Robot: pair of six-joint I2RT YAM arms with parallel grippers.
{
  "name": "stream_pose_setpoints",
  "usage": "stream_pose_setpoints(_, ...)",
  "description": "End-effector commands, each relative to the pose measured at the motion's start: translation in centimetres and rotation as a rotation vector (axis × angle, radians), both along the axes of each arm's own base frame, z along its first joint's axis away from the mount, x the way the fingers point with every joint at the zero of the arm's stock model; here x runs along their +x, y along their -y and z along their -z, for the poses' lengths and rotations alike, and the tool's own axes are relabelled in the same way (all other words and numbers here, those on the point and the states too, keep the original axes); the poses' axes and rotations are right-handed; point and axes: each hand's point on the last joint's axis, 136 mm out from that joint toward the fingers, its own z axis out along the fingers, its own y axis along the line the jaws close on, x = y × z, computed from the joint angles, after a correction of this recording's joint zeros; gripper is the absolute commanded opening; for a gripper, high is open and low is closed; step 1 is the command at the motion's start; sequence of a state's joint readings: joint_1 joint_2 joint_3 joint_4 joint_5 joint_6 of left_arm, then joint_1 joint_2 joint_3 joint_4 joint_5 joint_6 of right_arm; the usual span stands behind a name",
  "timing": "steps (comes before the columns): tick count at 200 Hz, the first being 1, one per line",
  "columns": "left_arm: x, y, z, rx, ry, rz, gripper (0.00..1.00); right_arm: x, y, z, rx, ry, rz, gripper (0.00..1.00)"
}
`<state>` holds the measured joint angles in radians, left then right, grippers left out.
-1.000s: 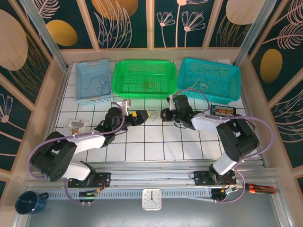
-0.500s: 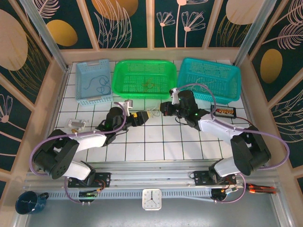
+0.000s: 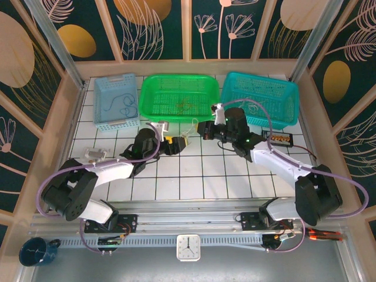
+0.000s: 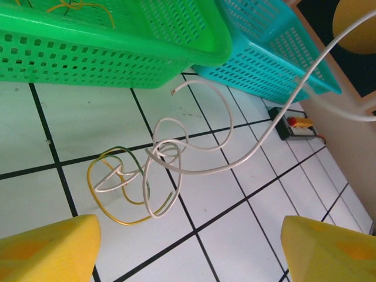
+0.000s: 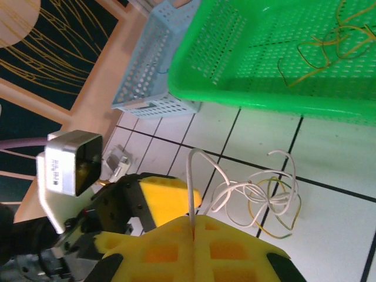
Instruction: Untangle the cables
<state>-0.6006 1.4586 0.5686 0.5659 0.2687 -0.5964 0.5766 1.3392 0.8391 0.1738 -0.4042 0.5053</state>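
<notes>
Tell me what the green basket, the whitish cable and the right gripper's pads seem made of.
Green basket: likely moulded plastic, glossy, with perforated walls. Whitish cable: thin wire in a smooth, probably plastic sheath, holding springy loops. Right gripper pads: yellow, matte, with square recesses; foam or soft rubber, cannot tell which.

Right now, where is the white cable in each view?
Top: white cable just below the green basket, mid-table.
Left wrist: cable looping across the centre; basket upper left.
Right wrist: cable held in the right hand, bottom centre; basket above.
Shared landmark: green basket.
</notes>
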Motion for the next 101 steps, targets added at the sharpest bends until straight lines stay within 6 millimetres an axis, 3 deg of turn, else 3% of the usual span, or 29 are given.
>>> stream_pose_setpoints(1, 1.1, 0.1, -0.6, 0.07, 0.065, 0.014, 0.81, -0.9, -0.9, -2.5, 0.033, 0.027, -0.042, 0.0)
stream_pose_setpoints(61, 2.5, 0.8, -0.9, 0.113, 0.111, 0.031, 0.8, -1.9, -2.3, -3.3, 0.038, 0.033, -0.082, 0.0)
stream_pose_setpoints(101, 3.3, 1.3, -0.5, 0.128, 0.134, 0.035, 0.64, -3.1, -3.7, -4.2, 0.041, 0.036, -0.132, 0.0)
